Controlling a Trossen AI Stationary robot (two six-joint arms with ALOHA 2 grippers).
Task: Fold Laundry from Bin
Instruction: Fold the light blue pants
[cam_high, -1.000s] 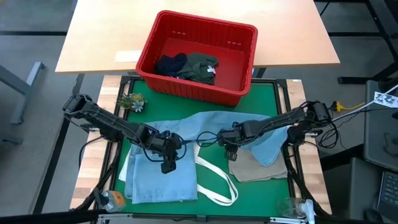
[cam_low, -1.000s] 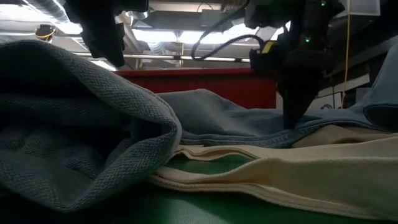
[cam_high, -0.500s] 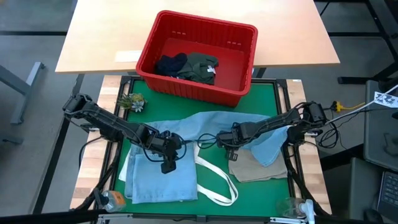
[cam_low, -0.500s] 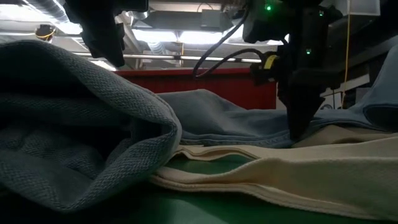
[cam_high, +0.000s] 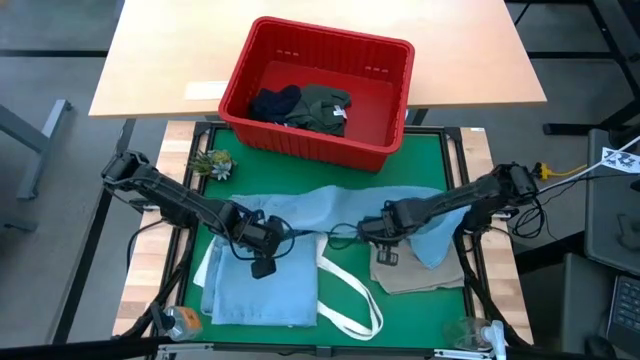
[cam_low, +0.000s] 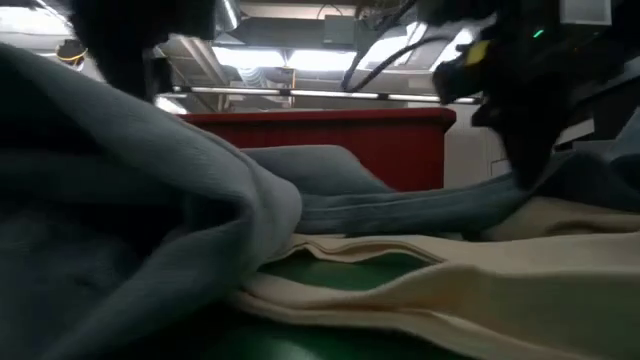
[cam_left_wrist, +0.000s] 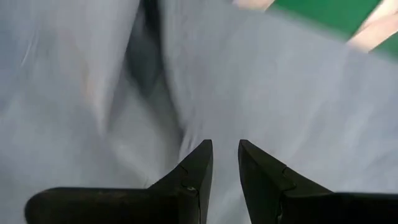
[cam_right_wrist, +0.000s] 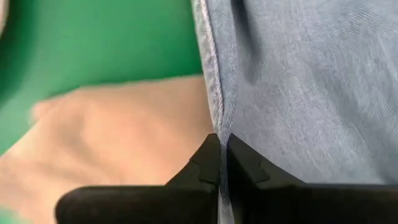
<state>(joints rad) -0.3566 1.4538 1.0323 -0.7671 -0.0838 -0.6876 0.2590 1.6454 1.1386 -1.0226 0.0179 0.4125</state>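
Denim jeans (cam_high: 300, 215) seam pinched, right gripper (cam_right_wrist: 222, 149) fingers.

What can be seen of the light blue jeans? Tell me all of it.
The light blue jeans are soft denim, spread flat across the green table mat below the red bin, one leg running rightward over the beige cloth. A stitched seam shows along one edge. The right gripper is shut on that seam; the left gripper hovers above the jeans at mid-left. A white strap comes out from under them.
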